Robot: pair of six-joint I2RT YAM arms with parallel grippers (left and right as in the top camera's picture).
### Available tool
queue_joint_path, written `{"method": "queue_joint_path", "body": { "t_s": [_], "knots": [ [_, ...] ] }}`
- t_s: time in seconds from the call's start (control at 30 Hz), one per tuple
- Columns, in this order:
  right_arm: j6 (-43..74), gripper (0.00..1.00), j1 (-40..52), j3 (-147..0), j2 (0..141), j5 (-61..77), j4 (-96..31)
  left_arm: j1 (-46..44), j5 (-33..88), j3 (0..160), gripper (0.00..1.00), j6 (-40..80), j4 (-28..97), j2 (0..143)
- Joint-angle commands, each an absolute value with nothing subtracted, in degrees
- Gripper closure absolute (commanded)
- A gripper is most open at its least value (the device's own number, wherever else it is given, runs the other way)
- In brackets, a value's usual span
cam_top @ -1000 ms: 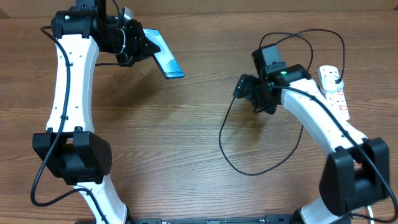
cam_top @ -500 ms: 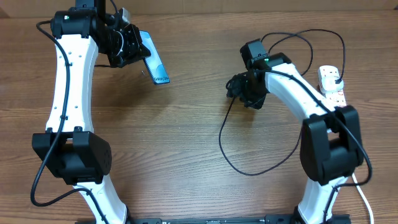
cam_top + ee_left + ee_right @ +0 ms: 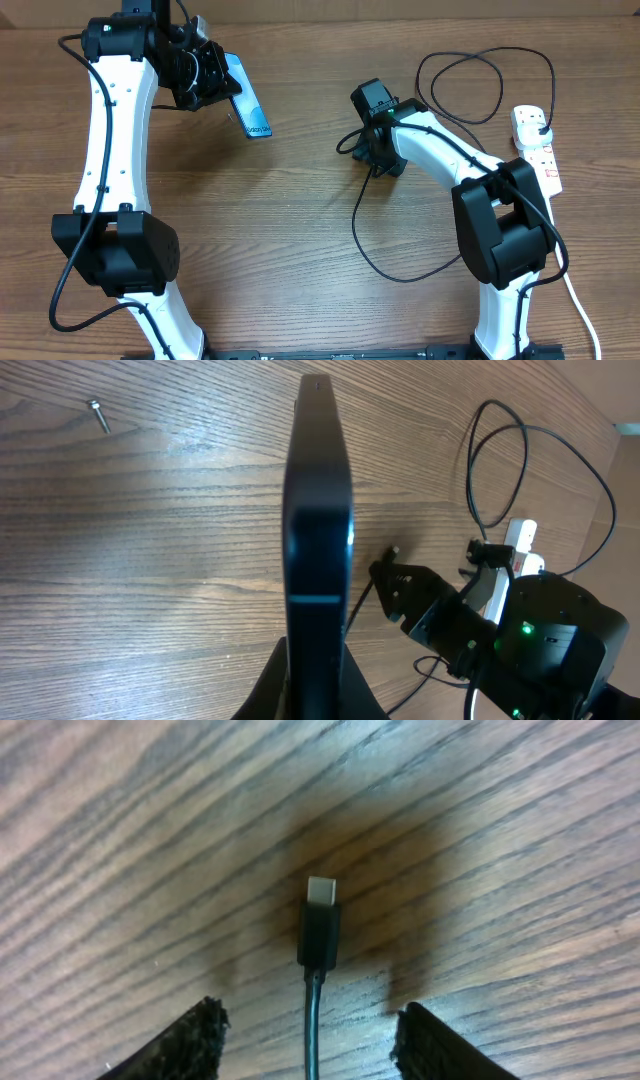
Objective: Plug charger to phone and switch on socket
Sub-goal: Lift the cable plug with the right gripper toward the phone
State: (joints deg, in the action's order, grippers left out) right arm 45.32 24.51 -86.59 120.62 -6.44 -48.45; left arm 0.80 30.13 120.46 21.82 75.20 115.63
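My left gripper is shut on the phone and holds it raised above the table at the back left; in the left wrist view the phone shows edge-on between the fingers. My right gripper is low over the table's middle. In the right wrist view its fingers stand apart with the charger's thin black cable running between them and the connector tip pointing ahead, touching neither finger. The cable loops to a black plug in the white socket at the right edge.
The socket's thick white cord runs down the right side. The black cable makes a second loop at the back right. A small screw lies on the wood near the phone. The right arm also shows in the left wrist view.
My right gripper has moved left across the table, towards the phone, with the cable end under it. My left gripper has turned the phone more edge-on and drawn it slightly left.
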Motion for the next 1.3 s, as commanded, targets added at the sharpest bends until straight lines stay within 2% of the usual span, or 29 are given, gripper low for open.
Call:
{"method": "queue_joint_path", "body": {
  "t_s": [0.0,0.27,0.3,0.33,0.53,0.7,1.1,1.27],
  "knots": [
    [46.1,0.47,24.3,-87.3,120.6,-7.7,-48.1,0.7,31.1,121.0,0.96,20.1,75.0,116.0],
    [46.7,0.52,24.4,-84.6,122.2,-7.4,-46.2,0.7,31.1,121.0,0.96,20.2,75.0,116.0],
    [46.7,0.55,24.4,-84.6,122.6,-7.2,-46.0,0.7,31.1,121.0,0.96,20.2,75.0,116.0],
    [46.7,0.62,24.4,-84.6,123.5,-7.2,-45.3,0.7,31.1,121.0,0.96,20.1,75.0,116.0],
    [46.7,0.73,24.4,-84.6,123.5,-6.8,-45.0,0.7,31.1,121.0,0.96,20.2,75.0,116.0],
    [46.7,0.88,24.4,-84.6,123.5,-6.8,-44.8,0.7,31.1,121.0,0.96,20.1,75.0,116.0],
    [46.4,0.89,24.4,-84.6,123.5,-4.4,-44.4,0.7,31.1,121.0,0.96,20.1,75.0,116.0],
    [46.3,0.96,24.4,-84.6,123.5,-4.4,-44.4,0.7,31.1,121.0,0.96,20.1,75.0,116.0]
  ]
}}
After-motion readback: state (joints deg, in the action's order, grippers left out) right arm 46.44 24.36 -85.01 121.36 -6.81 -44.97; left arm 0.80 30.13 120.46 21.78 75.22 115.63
